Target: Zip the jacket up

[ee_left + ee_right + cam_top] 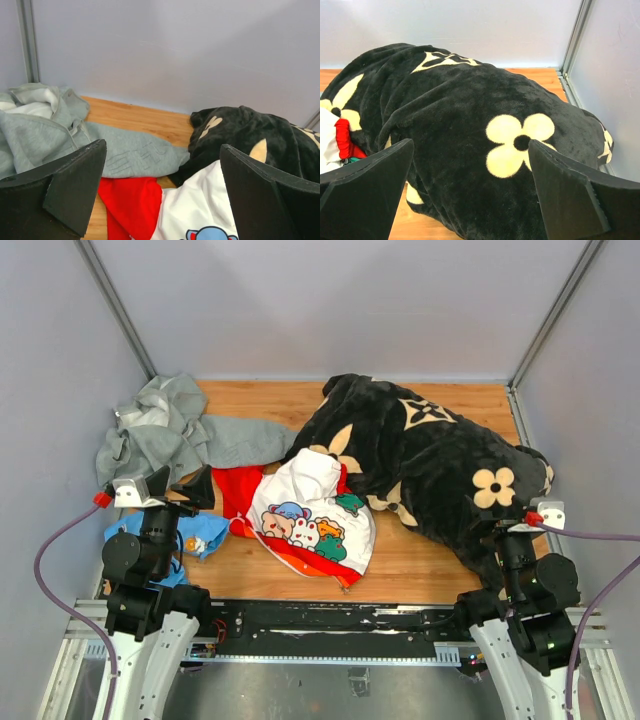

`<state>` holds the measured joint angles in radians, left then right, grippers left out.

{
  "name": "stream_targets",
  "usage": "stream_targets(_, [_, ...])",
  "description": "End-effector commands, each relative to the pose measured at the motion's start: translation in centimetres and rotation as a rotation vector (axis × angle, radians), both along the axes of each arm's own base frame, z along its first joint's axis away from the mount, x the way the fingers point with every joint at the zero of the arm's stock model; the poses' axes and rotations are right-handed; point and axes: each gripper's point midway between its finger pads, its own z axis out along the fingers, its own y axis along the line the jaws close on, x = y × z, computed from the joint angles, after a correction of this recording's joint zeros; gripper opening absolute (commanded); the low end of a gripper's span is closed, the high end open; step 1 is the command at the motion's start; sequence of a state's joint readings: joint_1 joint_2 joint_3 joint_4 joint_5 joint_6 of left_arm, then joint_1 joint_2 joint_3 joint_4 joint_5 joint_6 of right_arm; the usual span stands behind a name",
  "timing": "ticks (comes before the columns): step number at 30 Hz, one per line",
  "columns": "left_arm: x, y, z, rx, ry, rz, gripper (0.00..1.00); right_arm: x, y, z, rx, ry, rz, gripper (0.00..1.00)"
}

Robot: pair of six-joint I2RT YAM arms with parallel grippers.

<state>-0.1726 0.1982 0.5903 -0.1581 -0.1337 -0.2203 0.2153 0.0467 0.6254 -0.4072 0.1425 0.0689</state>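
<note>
Trouble is being asked for by the mess on the table [420, 565]. The jacket [310, 515] is being shown in the middle, all bunched up, with its picture side facing up. Its far edge is being pressed on by the black blanket [440, 465], and the grey top [170, 435] is touching its red part. A small blue cloth [200, 533] is lying just beside it.

The left gripper [182, 485] is being held wide apart near the jacket's left side, holding nothing. The right gripper [471, 144] is being held wide apart too, over the blanket.

The zip is not being shown anywhere, so the wrong fold could be grabbed. The blanket or grey top could be pinched along with the jacket and dragged too. The two zip sides could be lined up badly while the jacket is being left bunched.

No box, bin or basket is being shown.
</note>
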Motion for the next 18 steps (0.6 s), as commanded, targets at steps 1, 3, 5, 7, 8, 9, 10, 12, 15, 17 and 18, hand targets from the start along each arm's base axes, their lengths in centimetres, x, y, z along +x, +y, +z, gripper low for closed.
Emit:
stream_targets(1, [0.1,-0.2,0.3,0.014,-0.015,-0.011,0.99,-0.4,-0.3,1.5,0.000,-0.045,-0.013,0.99])
stream_targets(3, [0.1,-0.3,0.2,0.014,-0.015,-0.013,0.99,-0.4,-0.3,1.4,0.006,-0.041,-0.011,0.98])
stream_targets(5, [0.1,-0.4,0.3,0.015,-0.017,-0.019,0.99,-0.3,-0.1,1.4,0.013,-0.030,-0.005,0.98])
stream_targets(7, [0.1,-0.4,0.2,0.016,-0.017,-0.020,0.99,-0.1,0.1,1.1,0.016,-0.008,0.004,0.98])
stream_targets(8, [0.1,-0.4,0.2,0.016,-0.016,-0.021,0.99,0.1,0.3,0.8,0.013,0.006,0.013,0.98])
stream_targets(9, [0.1,-0.5,0.2,0.017,-0.015,-0.023,1.00,0.2,0.4,0.7,0.013,0.017,0.021,0.98])
stream_targets(10, [0.1,-0.5,0.2,0.017,-0.015,-0.025,0.99,0.2,0.6,0.5,0.015,0.034,0.029,0.98])
stream_targets(12, [0.2,-0.6,0.1,0.019,-0.014,-0.031,0.99,0.5,0.9,0.1,0.022,0.068,0.037,0.98])
stream_targets(15, [0.3,-0.7,-0.1,0.020,-0.006,-0.035,0.99,0.7,1.4,-0.6,0.047,0.138,0.051,0.98])
stream_targets(17, [0.5,-0.8,-0.3,0.022,0.003,-0.039,0.99,0.7,1.7,-1.3,0.078,0.196,0.058,0.98])
stream_targets(18, [0.6,-0.9,-0.3,0.023,0.007,-0.042,0.99,0.7,1.9,-1.7,0.093,0.227,0.061,0.98])
